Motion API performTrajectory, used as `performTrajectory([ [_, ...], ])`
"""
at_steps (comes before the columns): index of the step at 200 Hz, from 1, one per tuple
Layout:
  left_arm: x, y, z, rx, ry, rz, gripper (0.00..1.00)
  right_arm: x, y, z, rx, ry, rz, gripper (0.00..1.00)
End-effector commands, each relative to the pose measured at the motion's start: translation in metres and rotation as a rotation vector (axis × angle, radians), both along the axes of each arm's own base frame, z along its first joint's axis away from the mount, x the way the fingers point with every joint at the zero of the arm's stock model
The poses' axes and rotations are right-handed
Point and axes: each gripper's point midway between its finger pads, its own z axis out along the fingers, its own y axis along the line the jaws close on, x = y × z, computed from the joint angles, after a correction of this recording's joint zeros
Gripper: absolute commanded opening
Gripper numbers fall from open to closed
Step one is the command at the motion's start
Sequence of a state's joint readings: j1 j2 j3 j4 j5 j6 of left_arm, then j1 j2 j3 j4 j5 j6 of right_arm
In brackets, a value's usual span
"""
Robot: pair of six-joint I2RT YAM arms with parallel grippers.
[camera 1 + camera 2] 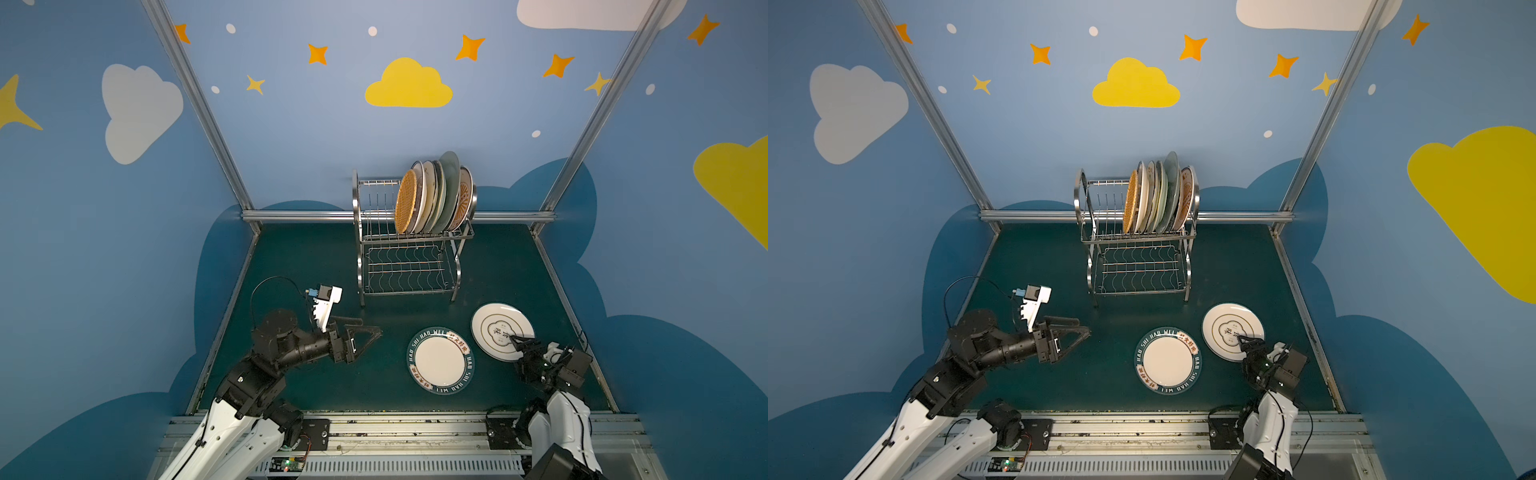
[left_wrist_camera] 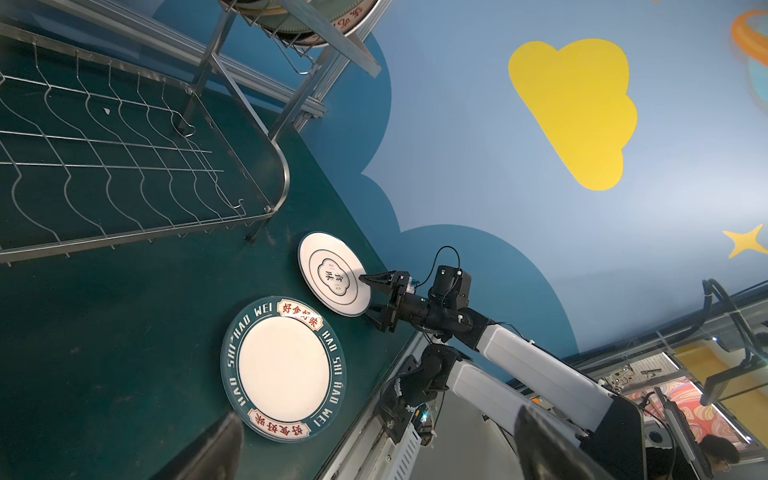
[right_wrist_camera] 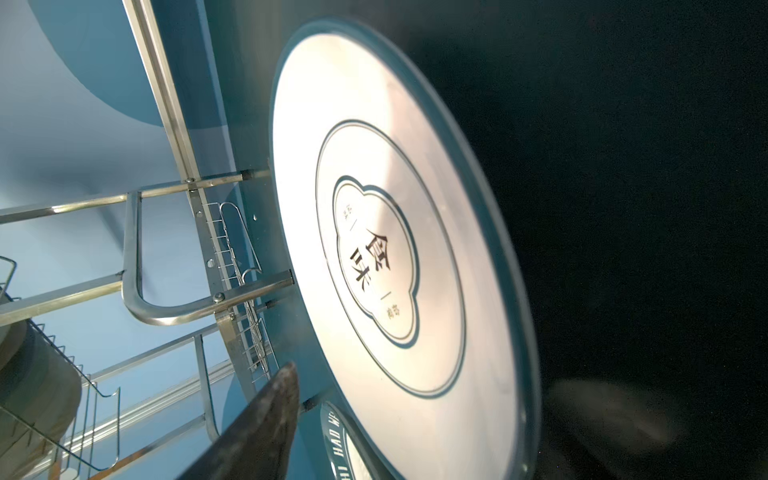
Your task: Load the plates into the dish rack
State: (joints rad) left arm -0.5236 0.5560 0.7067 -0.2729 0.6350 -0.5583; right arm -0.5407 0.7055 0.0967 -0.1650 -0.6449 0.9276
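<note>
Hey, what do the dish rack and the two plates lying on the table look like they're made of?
Dish rack: shiny metal wire and bar, probably stainless steel, given its mirror-like glints. White plate with the blossom outline: glossy and smooth, so glazed ceramic or melamine; cannot tell which. Teal lettered-rim plate: the same glossy finish, equally open.

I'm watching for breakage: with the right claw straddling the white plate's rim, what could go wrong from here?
The right claw straddles only the rim of the white plate, so a lift could let it slip or swing. The lettered plate lies close beside it and might get knocked. Free slots in the dish rack adjoin racked plates that an insertion could clip.
</note>
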Motion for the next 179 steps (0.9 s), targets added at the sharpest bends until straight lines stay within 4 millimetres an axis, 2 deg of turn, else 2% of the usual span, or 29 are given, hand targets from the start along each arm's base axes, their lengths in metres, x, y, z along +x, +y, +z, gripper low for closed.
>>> performTrajectory([
  [1,0.000,0.001,0.004,-0.011,-0.024,0.003,1.00,-0.006,-0.001,-0.014,0.006,0.051,-0.034,0.61],
  [51,0.002,0.002,0.003,-0.010,-0.022,0.009,1.00,-0.005,-0.004,-0.021,-0.009,0.066,-0.059,0.33],
  [143,0.004,0.006,0.002,0.001,-0.027,0.035,1.00,0.001,-0.010,-0.029,-0.009,0.105,-0.088,0.14],
  [179,0.006,0.007,-0.001,0.011,-0.024,0.045,1.00,0.002,-0.007,-0.033,0.019,0.159,-0.069,0.04],
])
